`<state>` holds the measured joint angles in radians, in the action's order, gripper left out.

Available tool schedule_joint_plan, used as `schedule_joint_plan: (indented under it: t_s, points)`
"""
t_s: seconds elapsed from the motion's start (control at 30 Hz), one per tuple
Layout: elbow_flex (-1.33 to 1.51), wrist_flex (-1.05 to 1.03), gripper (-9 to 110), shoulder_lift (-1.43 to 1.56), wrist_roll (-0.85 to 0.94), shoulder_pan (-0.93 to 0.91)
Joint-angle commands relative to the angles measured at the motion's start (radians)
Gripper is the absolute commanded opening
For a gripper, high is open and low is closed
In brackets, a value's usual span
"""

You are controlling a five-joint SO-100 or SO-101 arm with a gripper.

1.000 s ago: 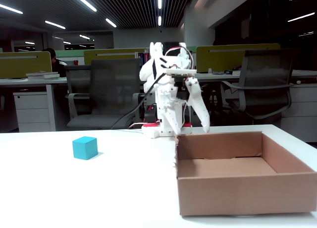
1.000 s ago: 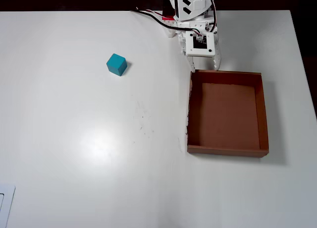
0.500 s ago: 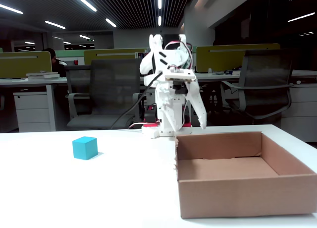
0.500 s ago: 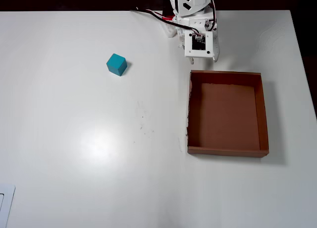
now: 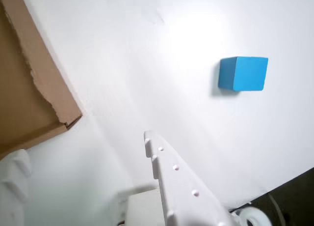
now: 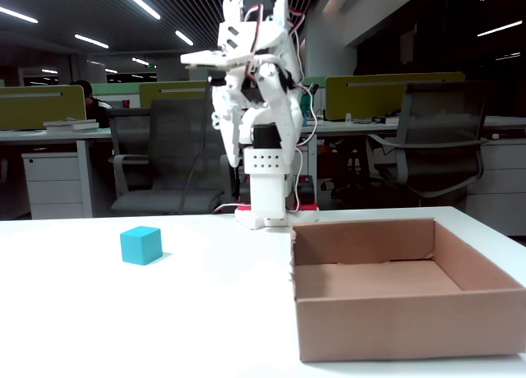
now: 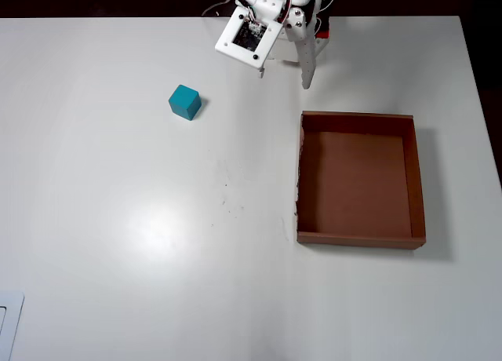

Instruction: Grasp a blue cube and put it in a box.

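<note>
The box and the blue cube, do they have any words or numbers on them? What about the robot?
None can be read.
The box: plain brown cardboard, no print.
The blue cube: plain faces.
The robot arm: no readable label.

white table (image 7: 157, 259) | office chairs (image 6: 177, 152) | desks (image 6: 49, 135) | ceiling lights (image 6: 141, 3)
</note>
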<state>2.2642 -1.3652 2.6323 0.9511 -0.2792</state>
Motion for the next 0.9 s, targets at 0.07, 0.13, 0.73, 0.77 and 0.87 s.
schedule_joint_plan:
  t_s: [0.07, 0.13, 0.73, 0.77, 0.87]
  points:
    - [-0.083, -0.018, 32, -0.054, 0.112, -0.189]
    - [-0.094, -0.029, 33, -0.087, 0.155, -0.279]
    - [-0.305, 0.032, 36, -0.466, 0.430, -0.637]
    - [-0.311, 0.048, 36, -0.485, 0.443, -0.649]
    - [-0.330, 0.087, 37, -0.537, 0.486, -0.680]
